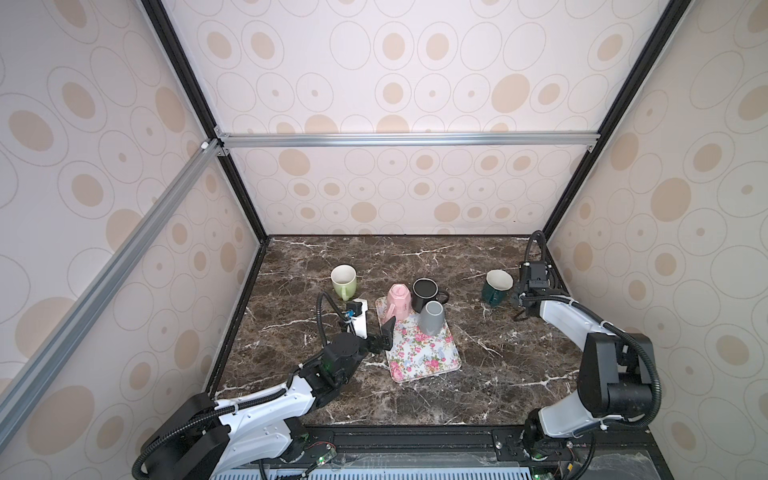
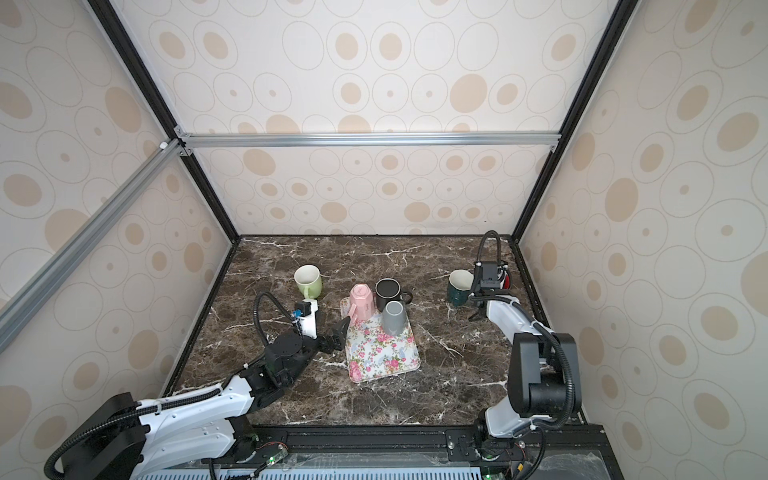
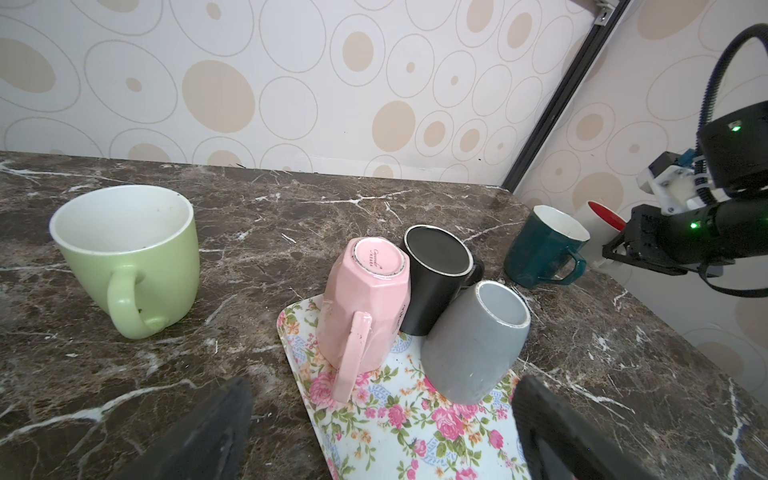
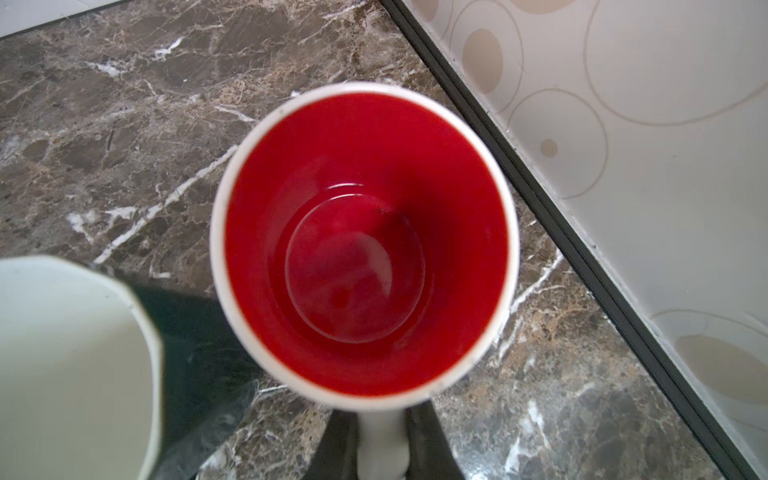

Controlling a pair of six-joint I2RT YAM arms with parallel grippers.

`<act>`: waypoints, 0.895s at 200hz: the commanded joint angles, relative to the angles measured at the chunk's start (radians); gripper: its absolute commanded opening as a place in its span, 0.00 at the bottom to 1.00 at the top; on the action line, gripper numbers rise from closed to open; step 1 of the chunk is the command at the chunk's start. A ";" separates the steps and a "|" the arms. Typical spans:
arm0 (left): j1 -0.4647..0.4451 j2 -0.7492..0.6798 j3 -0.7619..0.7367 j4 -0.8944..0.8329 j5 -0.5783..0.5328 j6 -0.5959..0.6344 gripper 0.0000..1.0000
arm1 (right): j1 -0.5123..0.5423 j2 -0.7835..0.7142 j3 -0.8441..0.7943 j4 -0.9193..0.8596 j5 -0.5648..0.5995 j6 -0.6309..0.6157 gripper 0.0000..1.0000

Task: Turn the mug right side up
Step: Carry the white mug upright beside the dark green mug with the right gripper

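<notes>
Right claw (image 4: pixel 382 449) pinches the white handle of a white ceramic mug with a glossy red inside (image 4: pixel 361 249), held upright, mouth up, over the dark marble worktop (image 4: pixel 104 124), well to the right of the floral rectangular tray (image 3: pixel 415 436), past a teal mug (image 3: pixel 540 249). Left claw (image 3: pixel 382 386) hangs spread wide at that tray's left edge.

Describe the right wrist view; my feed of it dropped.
A white mug with a red inside, mouth up, fills the view from above, its handle clamped in the right gripper. A dark green mug with a pale inside sits close beside it on the marble table, near the wall.
</notes>
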 commanded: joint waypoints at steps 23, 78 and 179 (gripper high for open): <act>0.006 0.030 -0.001 0.040 -0.005 0.030 0.98 | -0.012 0.068 0.080 0.045 0.008 -0.010 0.00; 0.007 0.053 0.000 0.048 -0.002 0.025 0.98 | -0.012 0.113 0.113 0.016 -0.020 0.018 0.62; 0.009 0.041 -0.002 0.050 0.013 0.005 0.98 | 0.019 -0.119 0.094 -0.208 -0.074 0.076 0.71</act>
